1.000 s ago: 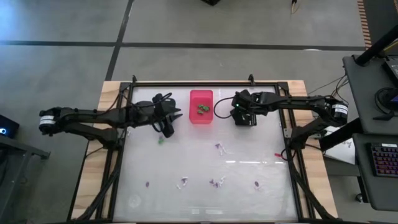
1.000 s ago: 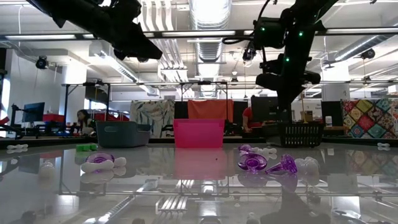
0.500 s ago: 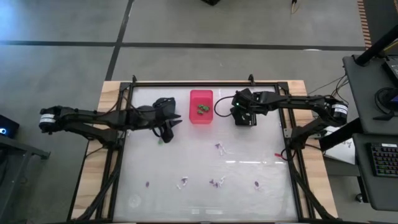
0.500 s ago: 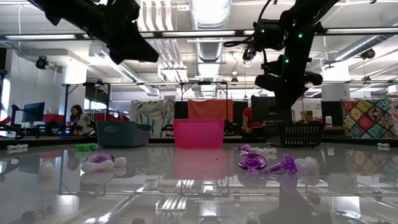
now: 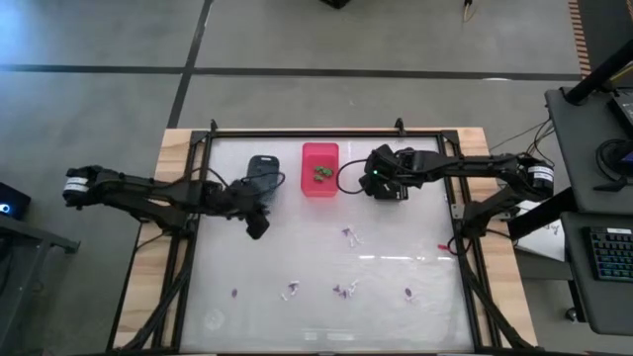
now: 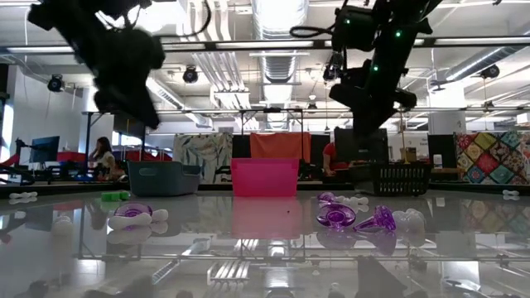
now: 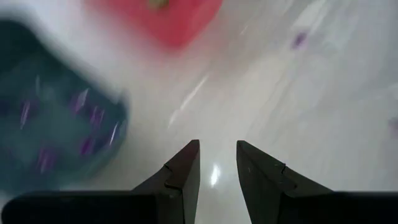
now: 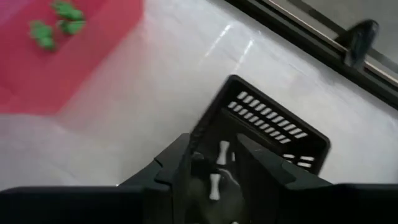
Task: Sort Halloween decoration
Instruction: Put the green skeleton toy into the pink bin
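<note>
1. Purple trinkets are seen already in the blue-grey bin beside the left gripper, whose fingers are slightly parted around nothing.
2. Green pieces are held in the pink bin; white ones lie in the black bin under the parted, empty right gripper.
3. Several trinkets are left unsorted on the table, well apart from both grippers.

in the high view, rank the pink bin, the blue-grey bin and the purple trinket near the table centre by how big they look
1. Pink rectangular plastic bin, largest.
2. Blue-grey rectangular bin, smaller looking, though the left arm covers part of it, so this is unsure.
3. Tiny purple trinket, clearly smallest.
</note>
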Controlling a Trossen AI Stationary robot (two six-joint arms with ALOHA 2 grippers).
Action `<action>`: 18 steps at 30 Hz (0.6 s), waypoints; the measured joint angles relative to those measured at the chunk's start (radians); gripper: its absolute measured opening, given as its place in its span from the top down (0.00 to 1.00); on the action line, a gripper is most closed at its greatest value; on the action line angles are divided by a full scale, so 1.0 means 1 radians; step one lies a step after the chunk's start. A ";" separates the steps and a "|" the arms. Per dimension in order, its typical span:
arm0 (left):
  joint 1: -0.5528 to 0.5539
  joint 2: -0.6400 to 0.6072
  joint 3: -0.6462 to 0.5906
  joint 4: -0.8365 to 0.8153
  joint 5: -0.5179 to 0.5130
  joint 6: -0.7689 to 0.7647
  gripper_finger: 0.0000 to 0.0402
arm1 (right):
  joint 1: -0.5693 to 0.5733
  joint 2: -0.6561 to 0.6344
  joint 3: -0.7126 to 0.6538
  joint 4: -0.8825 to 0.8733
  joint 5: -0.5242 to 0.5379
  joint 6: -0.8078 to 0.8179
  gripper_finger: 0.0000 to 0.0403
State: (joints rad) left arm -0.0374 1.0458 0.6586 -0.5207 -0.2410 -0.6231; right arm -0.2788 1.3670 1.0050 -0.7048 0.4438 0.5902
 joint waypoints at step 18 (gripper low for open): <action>-0.071 0.203 0.000 -0.216 0.032 -0.269 0.78 | 0.041 0.000 0.000 0.108 0.001 -0.041 0.71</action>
State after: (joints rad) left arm -0.1085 1.2493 0.6586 -0.7369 -0.2092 -0.8919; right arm -0.2375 1.3670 1.0054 -0.5972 0.4446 0.5491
